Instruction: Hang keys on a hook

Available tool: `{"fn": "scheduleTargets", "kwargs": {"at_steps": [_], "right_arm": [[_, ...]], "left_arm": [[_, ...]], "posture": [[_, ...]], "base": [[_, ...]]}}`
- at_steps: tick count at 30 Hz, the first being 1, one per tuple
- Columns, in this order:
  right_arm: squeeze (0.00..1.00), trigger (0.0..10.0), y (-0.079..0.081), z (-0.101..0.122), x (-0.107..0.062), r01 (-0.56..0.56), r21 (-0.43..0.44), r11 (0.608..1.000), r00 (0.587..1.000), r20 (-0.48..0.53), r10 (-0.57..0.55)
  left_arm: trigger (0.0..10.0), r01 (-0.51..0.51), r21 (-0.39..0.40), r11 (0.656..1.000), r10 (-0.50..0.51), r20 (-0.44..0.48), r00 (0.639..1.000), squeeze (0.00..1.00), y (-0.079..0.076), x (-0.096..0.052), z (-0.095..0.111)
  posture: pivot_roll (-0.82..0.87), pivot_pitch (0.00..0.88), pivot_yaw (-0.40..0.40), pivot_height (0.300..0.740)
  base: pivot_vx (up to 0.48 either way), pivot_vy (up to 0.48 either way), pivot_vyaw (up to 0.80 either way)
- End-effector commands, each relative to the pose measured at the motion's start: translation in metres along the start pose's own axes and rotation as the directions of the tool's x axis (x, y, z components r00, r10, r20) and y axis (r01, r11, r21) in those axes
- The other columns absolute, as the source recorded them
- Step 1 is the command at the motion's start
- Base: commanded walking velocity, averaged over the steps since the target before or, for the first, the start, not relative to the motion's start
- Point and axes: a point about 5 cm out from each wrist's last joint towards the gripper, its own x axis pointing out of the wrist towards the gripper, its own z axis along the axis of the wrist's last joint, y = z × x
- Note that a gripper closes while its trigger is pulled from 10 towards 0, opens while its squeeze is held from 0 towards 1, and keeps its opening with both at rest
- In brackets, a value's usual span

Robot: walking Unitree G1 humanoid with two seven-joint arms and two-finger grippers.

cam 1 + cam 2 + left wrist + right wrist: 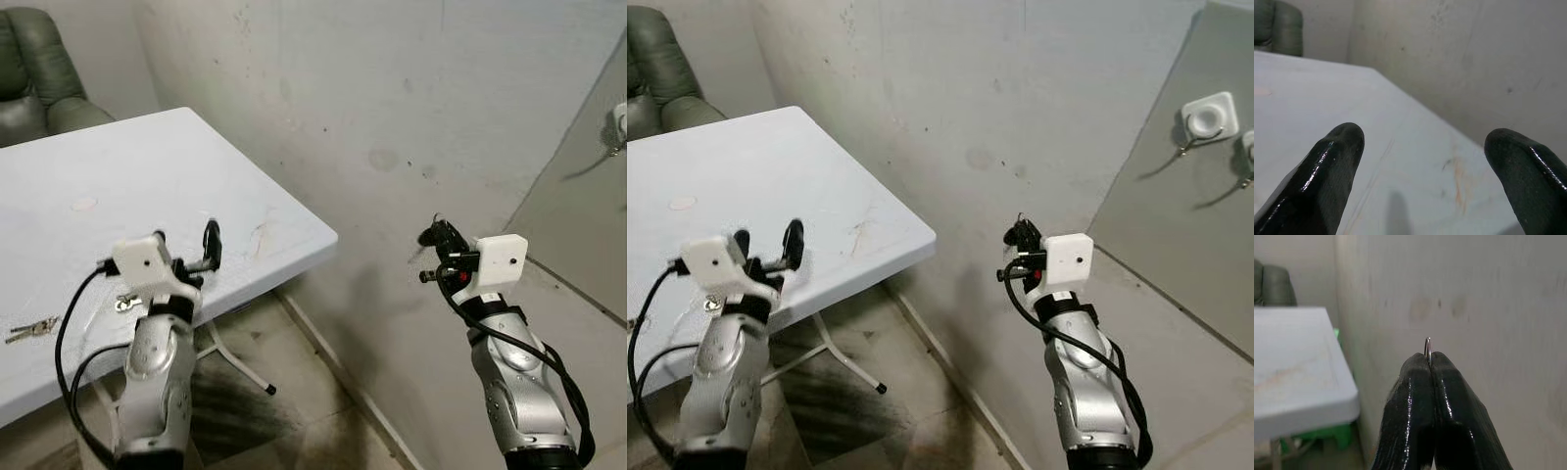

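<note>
My right gripper (pixel 1429 357) is shut on a thin metal key ring (pixel 1427 345), whose edge sticks up between the fingertips. It is held up in front of the bare wall (pixel 392 127), off the table's right corner; the keys themselves are hidden. A white hook (pixel 1207 117) is mounted on a grey panel (pixel 1185 225) further right, with a second hook (pixel 1248 147) at the frame edge. My left gripper (pixel 769 245) is open and empty over the white table (pixel 147 176). A bunch of keys (pixel 31 328) lies on the table to the left, and a small key (pixel 125 304) lies by my left wrist.
A green armchair (pixel 34 78) stands behind the table at the far left. The table's metal legs (pixel 240 362) splay onto the stained floor (pixel 294 411). The wall runs diagonally from the armchair to the grey panel.
</note>
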Motion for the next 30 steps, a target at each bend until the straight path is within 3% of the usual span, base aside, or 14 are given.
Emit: {"fn": "scheduleTargets", "kwargs": {"at_steps": [1, 8, 10, 16, 30], "right_arm": [[0.00, 10.0, -0.002, -0.009, -0.005, 0.011, -0.002, 1.000, 0.999, -0.032, -0.011], [0.00, 10.0, -0.004, -0.028, -0.018, 0.016, -0.012, 1.000, 0.995, -0.102, -0.017], [0.00, 10.0, -0.004, -0.033, -0.021, 0.017, -0.012, 1.000, 0.993, -0.117, -0.018], [0.00, 10.0, -0.004, -0.033, -0.022, 0.016, -0.010, 1.000, 0.993, -0.117, -0.017], [0.00, 10.0, -0.002, -0.034, -0.023, 0.015, -0.007, 1.000, 0.994, -0.111, -0.016]], "left_arm": [[10.0, 0.026, 0.019, 0.999, -0.025, -0.020, 0.999, 0.00, -0.004, -0.005, -0.008], [10.0, 0.031, 0.009, 0.999, -0.030, -0.061, 0.998, 0.00, -0.006, -0.018, -0.025], [10.0, 0.033, -0.027, 0.999, -0.035, -0.074, 0.997, 0.00, -0.007, -0.021, -0.028], [10.0, 0.025, -0.043, 0.999, -0.028, -0.069, 0.997, 0.00, -0.005, -0.021, -0.026], [10.0, 0.033, -0.051, 0.998, -0.036, -0.065, 0.997, 0.00, -0.005, -0.021, -0.025]], "posture": [[0.01, 0.000, -0.052, 0.740], [0.01, 0.000, -0.055, 0.740], [0.01, 0.000, -0.056, 0.740], [0.02, 0.000, -0.057, 0.740], [0.02, 0.000, -0.056, 0.740]], "base": [[0.000, 0.000, 0.00], [0.000, 0.000, 0.00], [0.000, 0.000, 0.00], [0.000, 0.000, 0.00], [0.000, 0.395, 0.00]]}}
